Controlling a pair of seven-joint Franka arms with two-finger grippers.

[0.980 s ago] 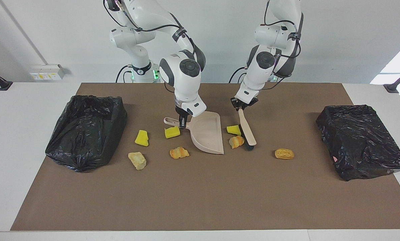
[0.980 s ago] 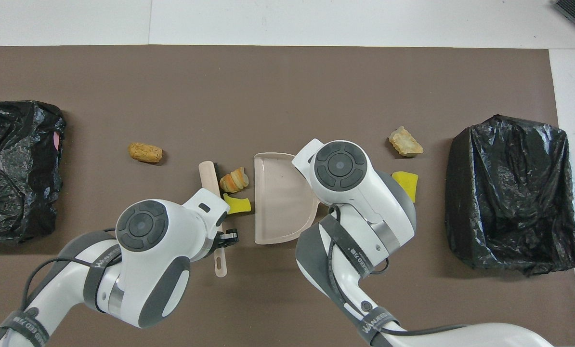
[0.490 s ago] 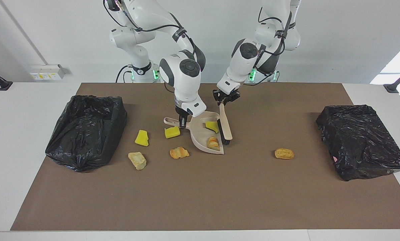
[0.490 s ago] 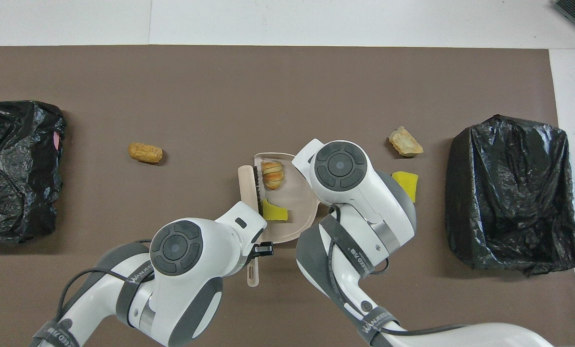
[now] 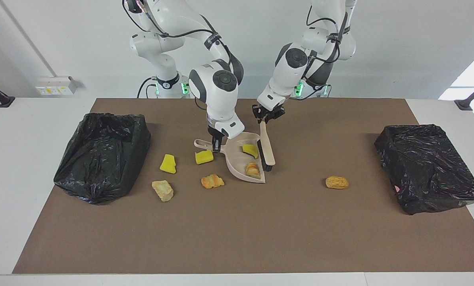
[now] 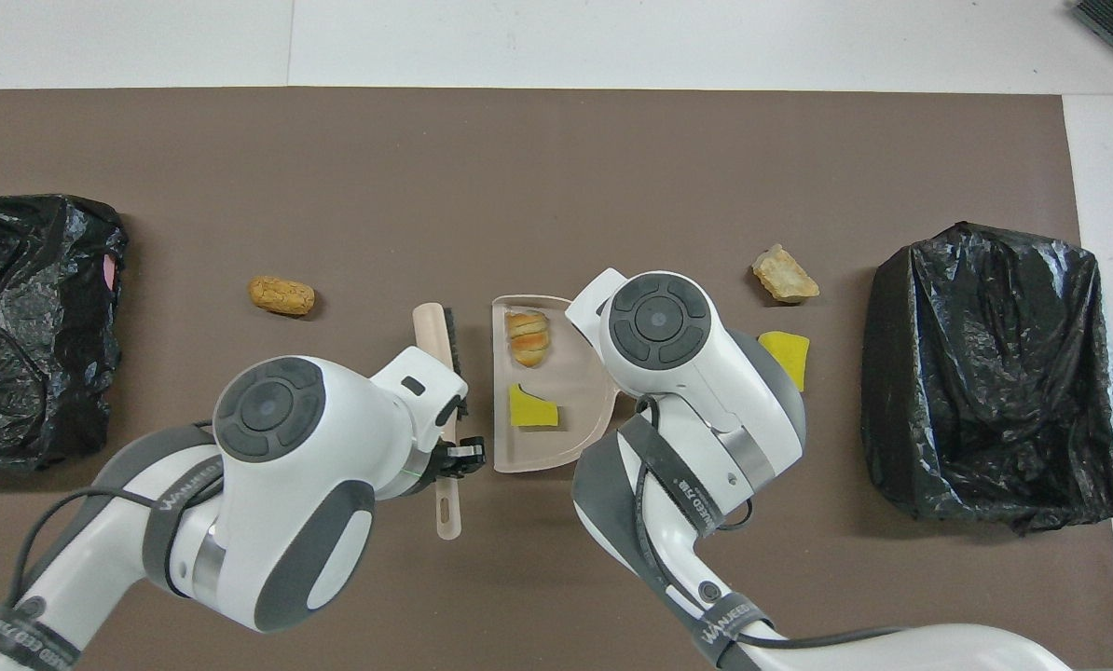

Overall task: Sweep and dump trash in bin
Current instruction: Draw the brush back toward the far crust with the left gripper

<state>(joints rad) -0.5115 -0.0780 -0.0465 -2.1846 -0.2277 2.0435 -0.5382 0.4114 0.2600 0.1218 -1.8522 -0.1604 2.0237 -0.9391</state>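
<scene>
Brown matting is covering my table (image 5: pixel 237 238), with a black-bagged bin at the right arm's end (image 5: pixel 102 155) and another at the left arm's end (image 5: pixel 429 167). I am seeing both arms bending down over the middle, close to their bases. My right gripper (image 5: pixel 216 145) is pointing straight down, clamped on the handle of the beige dustpan (image 5: pixel 245 161), which is lying flat on the mat. My left gripper (image 5: pixel 267 116) is tilting toward the pan, clamped on the handle of the brush (image 5: pixel 266 149), whose bristles are sitting just beside the pan's open edge.

Inside the pan I am watching a yellow sponge piece (image 6: pixel 532 409) nearer the robots and an orange bread lump (image 6: pixel 528 337) farther out. On the mat, another sponge piece (image 5: pixel 204 157) is lying right under the right gripper beside the handle, a third sponge (image 5: pixel 168 163) toward the right arm's bin. Farther out are a croissant-like lump (image 5: pixel 212 181), a pale chunk (image 5: pixel 162 190) and, well apart toward the left arm's end, a brown lump (image 5: pixel 337 182).
</scene>
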